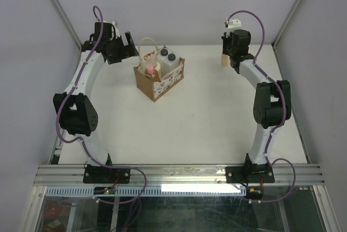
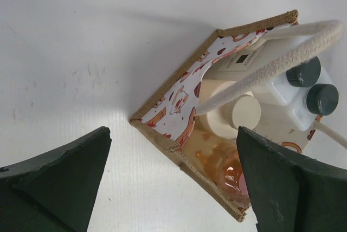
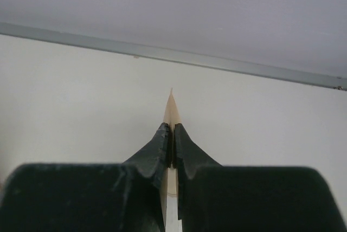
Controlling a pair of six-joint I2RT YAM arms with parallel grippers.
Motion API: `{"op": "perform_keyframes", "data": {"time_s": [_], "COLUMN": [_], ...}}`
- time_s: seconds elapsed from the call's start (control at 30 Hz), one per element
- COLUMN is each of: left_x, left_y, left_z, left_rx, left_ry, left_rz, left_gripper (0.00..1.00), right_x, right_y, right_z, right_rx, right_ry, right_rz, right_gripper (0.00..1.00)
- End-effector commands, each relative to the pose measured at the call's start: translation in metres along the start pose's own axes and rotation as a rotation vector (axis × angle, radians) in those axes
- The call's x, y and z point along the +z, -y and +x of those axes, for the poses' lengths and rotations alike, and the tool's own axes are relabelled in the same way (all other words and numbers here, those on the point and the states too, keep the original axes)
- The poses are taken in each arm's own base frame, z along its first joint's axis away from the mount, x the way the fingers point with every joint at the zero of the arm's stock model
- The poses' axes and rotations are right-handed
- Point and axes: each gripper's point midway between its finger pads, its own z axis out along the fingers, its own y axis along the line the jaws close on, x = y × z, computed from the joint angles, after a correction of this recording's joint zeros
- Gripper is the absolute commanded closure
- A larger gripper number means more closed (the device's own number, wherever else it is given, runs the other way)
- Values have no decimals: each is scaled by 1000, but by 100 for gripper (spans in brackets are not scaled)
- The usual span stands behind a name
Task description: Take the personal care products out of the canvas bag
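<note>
Your right gripper clamps the tan tube edge-on: it may slip. Left gripper gapes at ten o'clock of the canvas bag; could snag a handle

Bottles in canvas bag on table, left gripper just left, flat tube in right gripper far right

Canvas bag: I count one.
White bottles with dark round caps: I count two, side by side.
Cream bottle: I see one.
Orange-pink bottle: I see one.
Tan flat tube: I see one.
Care products in all: I make it five.
Looped handles on the bag: I count two.
Arms: I have two, the left arm and the right arm.
</note>
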Motion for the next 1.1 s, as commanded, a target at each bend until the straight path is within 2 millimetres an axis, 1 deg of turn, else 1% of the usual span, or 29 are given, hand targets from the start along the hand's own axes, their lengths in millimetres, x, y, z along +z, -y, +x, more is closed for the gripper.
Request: {"op": "perform_keyframes", "data": {"time_s": [0.0, 0.1, 0.27, 0.47, 0.5, 0.53, 0.8, 0.83, 1.0, 1.07], "left_x": [-36, -41, -44, -44, -43, -43, -41, -41, -41, -41], "left_y": [14, 13, 13, 14, 14, 14, 15, 15, 15, 16], "left_z": [-25, -24, -25, -28, -27, -27, -29, -29, -28, -28], "left_rx": [13, 19, 26, 26, 24, 23, 20, 20, 20, 19], "left_ry": [110, 117, 124, 128, 125, 124, 124, 123, 124, 122], "left_rz": [53, 45, 44, 45, 48, 49, 53, 53, 53, 53], "left_gripper": [1, 1, 1, 1, 1, 1, 1, 1, 1, 1], "right_x": [12, 19, 33, 38, 40, 40, 40, 38, 28, 26], "right_y": [15, 17, 24, 24, 23, 22, 23, 24, 26, 27], "right_z": [-62, -68, -47, -29, -21, -17, 4, 4, 3, 0], "right_rx": [36, 54, 72, 93, 102, 110, 114, 114, 110, 110], "right_ry": [279, 321, 301, 295, 285, 285, 269, 270, 269, 264], "right_rz": [45, 39, 39, 23, 19, 17, 18, 21, 25, 27], "right_gripper": [100, 100, 100, 100, 100, 100, 100, 95, 60, 50]}}
